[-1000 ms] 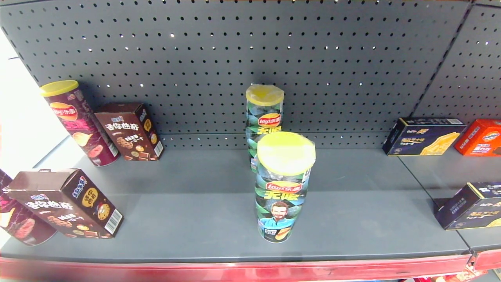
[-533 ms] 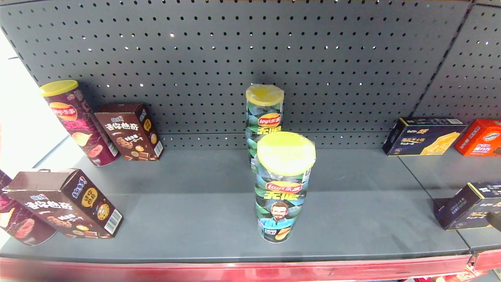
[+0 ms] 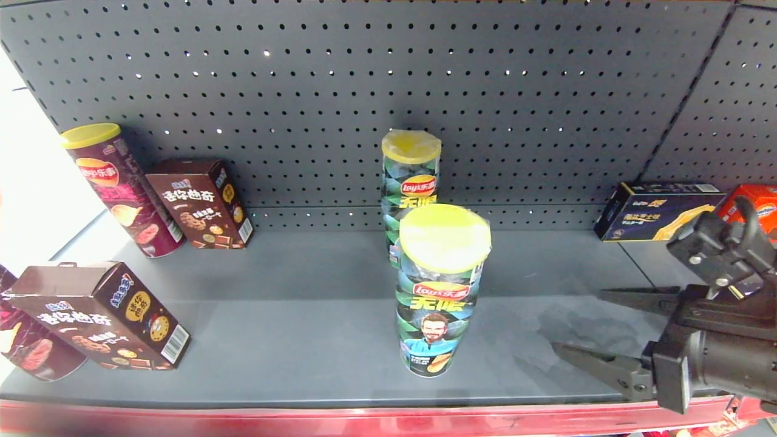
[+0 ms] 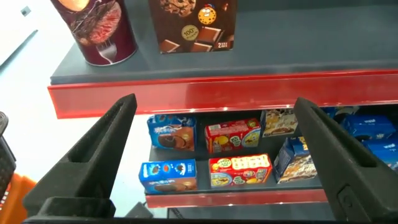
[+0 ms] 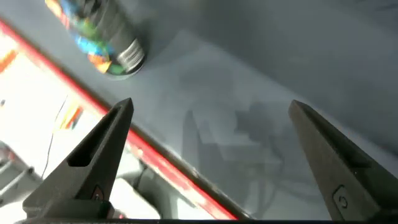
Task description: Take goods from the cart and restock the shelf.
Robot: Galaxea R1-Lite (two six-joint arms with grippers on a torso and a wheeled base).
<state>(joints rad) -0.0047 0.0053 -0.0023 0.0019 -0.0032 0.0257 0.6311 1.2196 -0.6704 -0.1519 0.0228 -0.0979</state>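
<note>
Two green chip cans with yellow lids stand mid-shelf, one at the front (image 3: pixel 438 291) and one behind it (image 3: pixel 410 176) by the pegboard. My right gripper (image 3: pixel 576 320) is open and empty over the grey shelf board (image 3: pixel 291 315), to the right of the front can and near the red front edge. From the right wrist, that gripper (image 5: pixel 211 107) spans bare shelf, with the front can's base (image 5: pixel 106 37) off to one side. My left gripper (image 4: pixel 214 106) is open and empty, low in front of the red shelf lip (image 4: pixel 217 93).
A maroon can (image 3: pixel 115 188) and a brown cookie box (image 3: pixel 200 203) stand at the back left; another brown box (image 3: pixel 97 315) sits front left. A dark blue box (image 3: pixel 658 212) and an orange box (image 3: pixel 759 206) are at the right. Small boxes (image 4: pixel 233 135) fill lower shelves.
My right gripper has come into the head view from the right, open, and now hangs over the shelf's front right. The cans and boxes have not moved.
</note>
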